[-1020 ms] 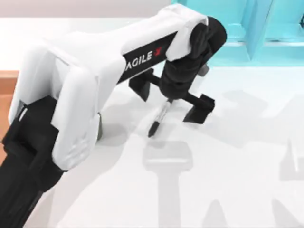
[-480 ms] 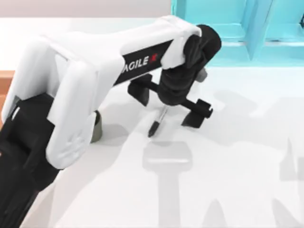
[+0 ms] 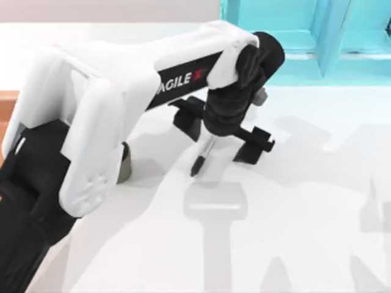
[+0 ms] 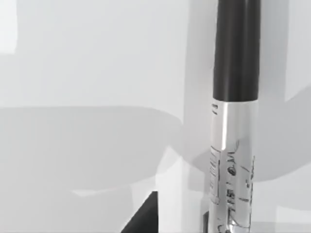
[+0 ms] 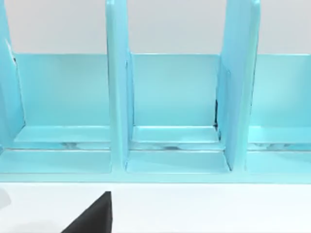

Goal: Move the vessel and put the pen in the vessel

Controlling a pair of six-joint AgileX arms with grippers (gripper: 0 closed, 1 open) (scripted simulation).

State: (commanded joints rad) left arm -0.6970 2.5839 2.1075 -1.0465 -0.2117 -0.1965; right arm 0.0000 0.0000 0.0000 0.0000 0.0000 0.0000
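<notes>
The left gripper point(image 3: 223, 134) hangs over the middle of the white counter point(image 3: 293, 232) with its two black fingers point(image 3: 253, 145) spread wide, released and gripping nothing. The pen point(image 3: 202, 157) lies flat on the counter directly under it, between the spread fingers, its tapered dark end pointing out from beneath the wrist toward the near edge. In the left wrist view the pen point(image 4: 233, 116) sits close up, black barrel above a grey-white label band with printing.

The vessel point(image 3: 124, 163) stands upright well to the left of the gripper, half hidden behind the white shell of the left arm, apart from the pen. A turquoise shelf point(image 3: 305, 36) stands just beyond the gripper along the far edge of the counter; the right wrist view shows its open compartments point(image 5: 172, 97) split by upright dividers, with a pale wall behind. A strip of wooden tray point(image 3: 7, 116) lies at the counter's left edge. Arm shadows fall across the counter near the gripper. Whether the right gripper is open or clenched, I cannot tell.
</notes>
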